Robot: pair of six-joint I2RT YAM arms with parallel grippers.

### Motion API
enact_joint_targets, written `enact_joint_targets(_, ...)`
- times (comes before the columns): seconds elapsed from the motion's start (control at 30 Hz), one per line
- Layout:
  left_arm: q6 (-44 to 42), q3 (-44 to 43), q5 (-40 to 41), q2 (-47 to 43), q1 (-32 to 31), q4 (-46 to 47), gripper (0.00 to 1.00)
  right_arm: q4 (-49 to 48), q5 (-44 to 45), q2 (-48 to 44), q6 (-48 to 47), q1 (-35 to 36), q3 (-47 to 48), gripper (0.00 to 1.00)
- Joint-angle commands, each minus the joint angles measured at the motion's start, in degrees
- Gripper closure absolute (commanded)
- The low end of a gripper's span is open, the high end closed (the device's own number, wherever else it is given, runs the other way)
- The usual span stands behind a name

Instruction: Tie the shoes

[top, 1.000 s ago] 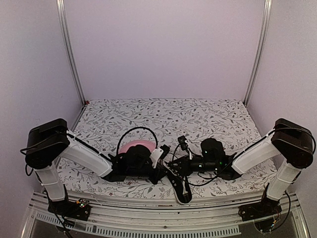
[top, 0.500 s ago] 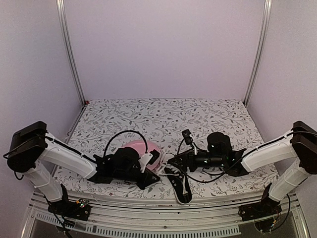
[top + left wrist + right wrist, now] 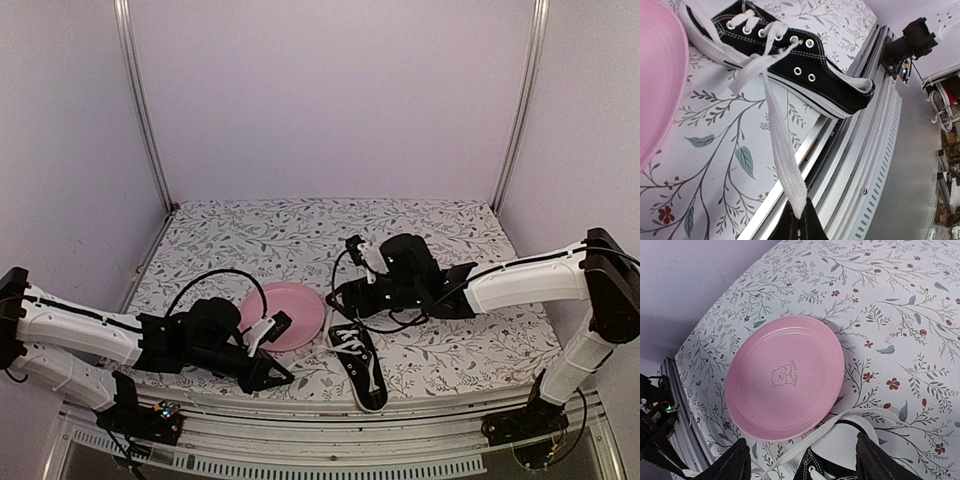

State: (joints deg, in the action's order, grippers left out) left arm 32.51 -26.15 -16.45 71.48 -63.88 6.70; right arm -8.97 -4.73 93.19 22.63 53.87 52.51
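The left end effector (image 3: pixel 799 224) pinches a white lace (image 3: pixel 782 150), holding it taut from the sneaker (image 3: pixel 362 365) just beside the pink plate (image 3: pixel 290 312). The right end effector (image 3: pixel 802 467) hangs spread over the sneaker's toe, probably ready for the other lace.

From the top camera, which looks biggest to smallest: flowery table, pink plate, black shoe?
1. Flowery table, largest.
2. Pink plate and black shoe look about alike; the left arm hides part of the plate.
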Motion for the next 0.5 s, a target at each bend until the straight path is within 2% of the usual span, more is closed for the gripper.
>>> enact_joint_targets(0.0, 2.4, 2.1, 0.1, -4.5, -0.6, -4.9, 1.0, 8.8, 4.5, 6.5, 0.3, -0.2, 5.7, 0.27)
enact_joint_targets(0.2, 2.8, 2.3, 1.2, -6.1, -0.2, -3.8, 1.0, 15.1, 6.3, 15.6, 1.3, 1.5, 15.0, 0.27)
enact_joint_targets(0.47, 1.8, 0.7, 1.0, -4.4, 0.0, -3.1, 1.0, 26.9, 19.7, 23.5, 1.1, 3.6, 26.3, 0.27)
